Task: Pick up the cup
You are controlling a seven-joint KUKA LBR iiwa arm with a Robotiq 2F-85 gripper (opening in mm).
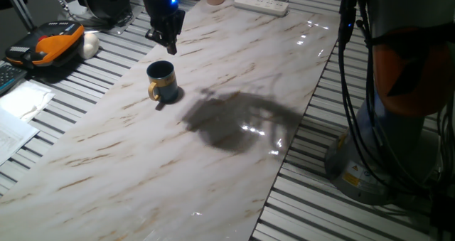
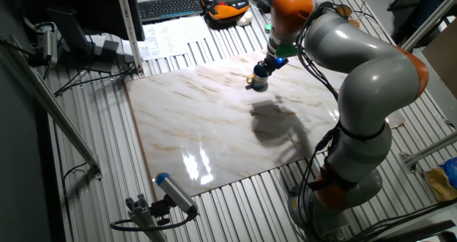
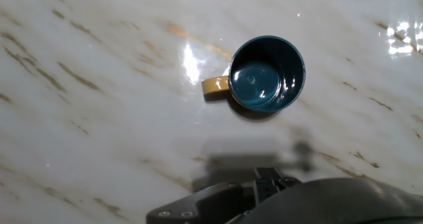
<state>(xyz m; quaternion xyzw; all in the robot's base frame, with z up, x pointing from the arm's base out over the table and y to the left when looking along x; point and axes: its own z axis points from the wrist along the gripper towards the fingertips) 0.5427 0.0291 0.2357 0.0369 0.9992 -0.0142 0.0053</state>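
In the upper left of one fixed view, the cup (image 1: 163, 81) stands upright on the pale marble-patterned table (image 1: 234, 148), a small dark blue mug with a yellow handle pointing toward the lower left of the frame. In the hand view it sits right of centre in the upper half (image 3: 267, 73), seen from straight above, its open mouth showing an empty blue inside and its handle pointing left. The hand (image 1: 169, 43) hangs above the cup and a little toward the top of the frame, not touching it; its dark fingers point downward and are closed. In the other fixed view the cup (image 2: 258, 80) is a small dark shape near the top centre of the table, just below the hand (image 2: 270, 65) at the end of the grey and orange arm (image 2: 357, 78). A dark shadow of the arm falls across the table's middle. A white power strip (image 1: 261, 3) lies at the table's far end.
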